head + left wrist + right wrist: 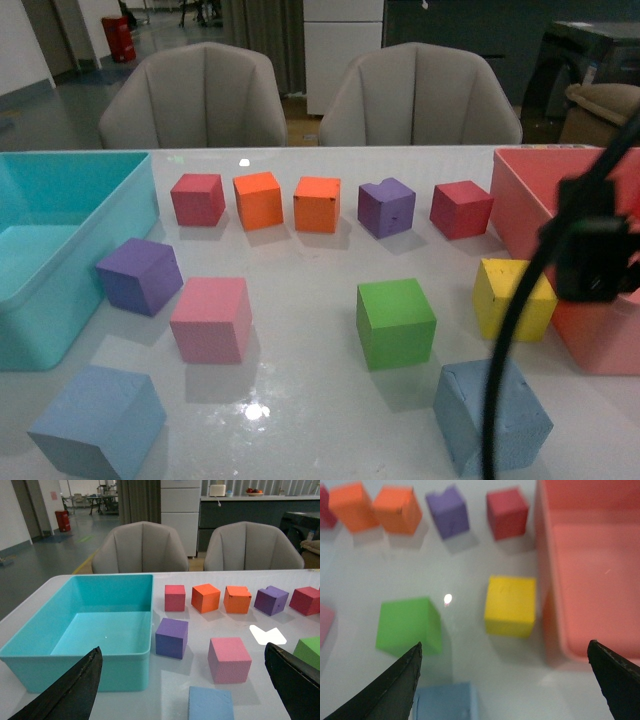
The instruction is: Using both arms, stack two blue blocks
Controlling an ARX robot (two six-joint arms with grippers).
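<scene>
With left hand (182, 690) and right hand (502, 680) spread empty, the right could bump the green cube (409, 625) reaching its near-right-corner blue block (445, 702).

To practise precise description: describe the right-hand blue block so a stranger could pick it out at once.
Find the pink bin on the right of the table. Beside its near corner sits a yellow cube, and nearer the robot, right of the green cube, is the blue block. It is the right-hand one of the two pale blue cubes, with a black cable crossing in front.
</scene>
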